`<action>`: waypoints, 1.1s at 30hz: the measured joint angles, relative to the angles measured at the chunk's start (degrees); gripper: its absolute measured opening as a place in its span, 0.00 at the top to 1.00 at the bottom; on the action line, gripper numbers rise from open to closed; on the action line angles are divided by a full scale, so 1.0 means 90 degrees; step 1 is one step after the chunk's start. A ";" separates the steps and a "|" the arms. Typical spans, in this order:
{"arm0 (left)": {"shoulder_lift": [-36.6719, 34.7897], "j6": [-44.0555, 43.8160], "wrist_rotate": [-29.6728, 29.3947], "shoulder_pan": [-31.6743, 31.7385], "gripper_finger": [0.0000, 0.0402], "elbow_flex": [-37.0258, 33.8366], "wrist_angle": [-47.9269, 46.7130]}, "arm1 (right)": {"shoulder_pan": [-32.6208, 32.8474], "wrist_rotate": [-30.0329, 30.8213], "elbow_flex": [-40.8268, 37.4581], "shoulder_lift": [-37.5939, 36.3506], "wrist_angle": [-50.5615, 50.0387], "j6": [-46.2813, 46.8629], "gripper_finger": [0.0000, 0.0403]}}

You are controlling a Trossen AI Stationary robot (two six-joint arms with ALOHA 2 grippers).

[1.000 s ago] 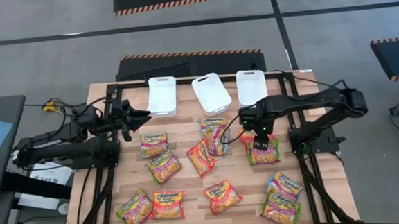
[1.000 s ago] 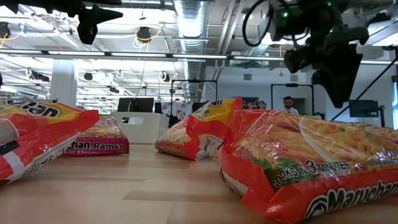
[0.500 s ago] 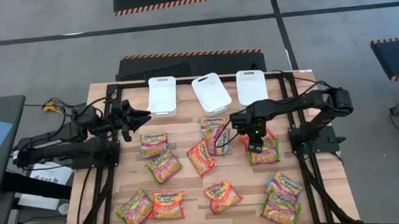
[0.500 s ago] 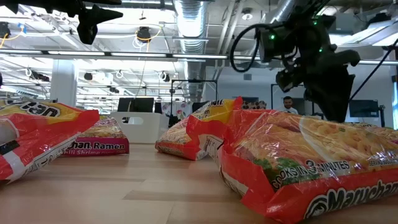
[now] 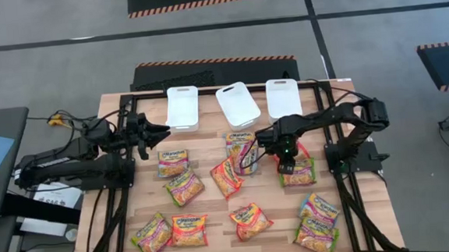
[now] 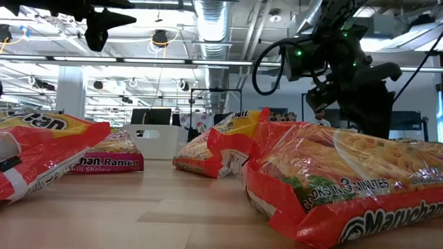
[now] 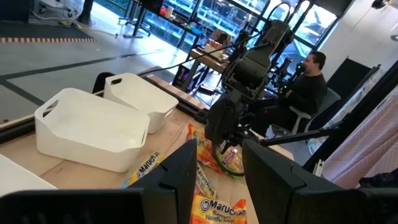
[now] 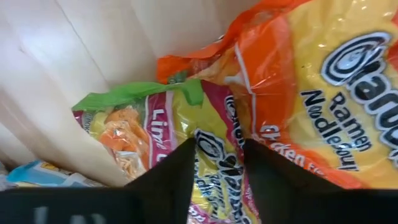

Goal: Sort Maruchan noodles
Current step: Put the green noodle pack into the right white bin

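Wooden desk (image 5: 210, 142), seen from overhead. Three white bins along the far edge: left bin (image 5: 182, 107), middle bin (image 5: 237, 104), right bin (image 5: 283, 97). All three look empty.

Maruchan noodles lie scattered flat across the desk, none in a bin. A cluster sits mid-desk: a packet with pink trim (image 5: 173, 162), another below it (image 5: 184, 187), an orange-red one (image 5: 226, 177), and a blue-topped one (image 5: 240, 150) standing against it. Near row: green-edged packet (image 5: 151, 236), orange-red packet (image 5: 189, 230), another orange-red packet (image 5: 251, 221). Right near corner: two more, one (image 5: 318, 208) just above the other (image 5: 316, 236).

Right tool (image 5: 287, 163) is down at desk level over the packets on the right side (image 5: 297, 171). The right wrist view shows its two dark fingers (image 8: 168, 180) set apart, partly open, with a green-and-pink packet (image 8: 180, 134) between and beyond them, overlapping an orange-red packet (image 8: 311, 93). Whether the fingers already press the plastic, I cannot tell; nothing is lifted.

Left tool (image 5: 161, 130) hangs above the desk beside the left bin, well apart from any packet. Its fingers (image 7: 180, 171) stand partly open with nothing between them.

In the low view, an orange-red packet (image 6: 332, 183) fills the foreground.

A seated person (image 7: 308, 87) shows beyond the desk in the left wrist view.
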 joint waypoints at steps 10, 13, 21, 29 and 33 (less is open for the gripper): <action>0.0000 0.0000 -0.0007 0.0000 0.72 0.0000 -0.0070 | 0.0000 -0.0112 0.0018 -0.0002 -0.0132 0.0112 0.97; 0.0000 0.0001 -0.0008 0.0000 0.72 0.0000 -0.0070 | 0.0016 -0.0112 0.0113 0.0000 -0.0303 0.0119 0.97; 0.0000 0.0002 -0.0012 0.0001 0.72 0.0000 -0.0070 | 0.0251 -0.0083 0.0720 0.0000 -0.1066 0.0287 0.99; 0.0000 0.0024 -0.0012 0.0001 0.72 0.0000 -0.0070 | 0.0739 0.0241 0.1515 -0.0064 -0.1813 0.0800 0.99; 0.0000 0.0114 -0.0015 0.0000 0.72 0.0000 -0.0068 | 0.0941 0.0535 0.1974 -0.0116 -0.2183 0.1077 0.99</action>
